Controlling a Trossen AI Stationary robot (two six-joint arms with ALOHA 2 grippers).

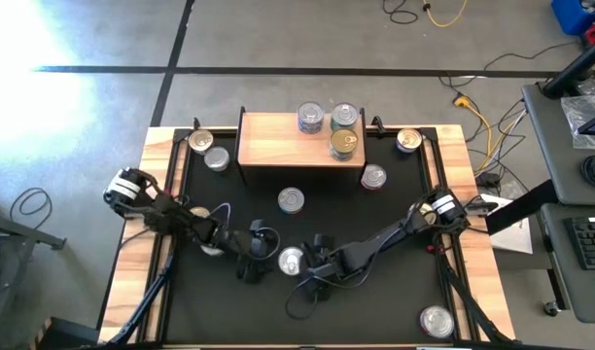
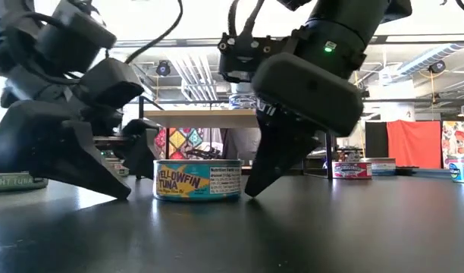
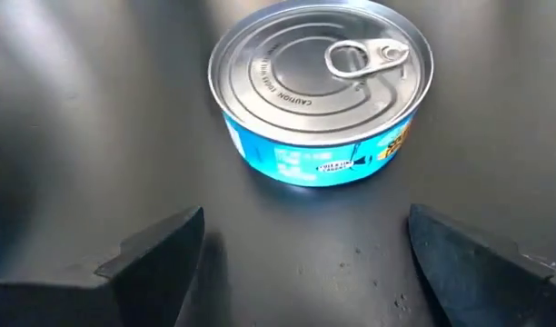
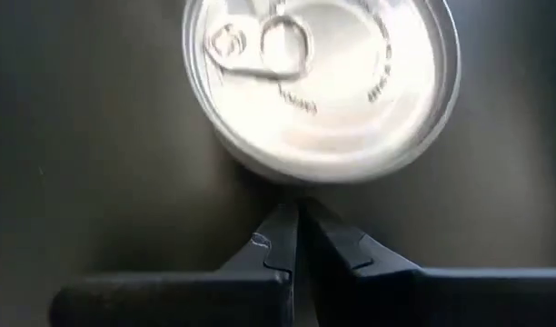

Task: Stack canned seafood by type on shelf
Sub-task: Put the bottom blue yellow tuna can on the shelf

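Blue tuna can [image 1: 292, 261] flat on the black table [image 1: 375, 301] in front of the shelf [image 1: 278, 146], left pincer [image 1: 262, 255] spread just beside it, right pincer [image 1: 311, 261] pressed together at its other side, three cans [image 1: 344, 129] on the shelf

Left gripper [image 1: 251, 255] and right gripper [image 1: 315, 259] flank 1 can [image 1: 292, 261]; shelf [image 1: 300, 139] holds 3.

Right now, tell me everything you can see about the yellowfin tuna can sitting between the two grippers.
The yellowfin tuna can is a short round metal tin with a shiny silver pull-tab lid and a blue label lettered in yellow. It stands upright, unopened, on the black table. The open left gripper faces it without touching; the shut right gripper has its tips right at the rim.
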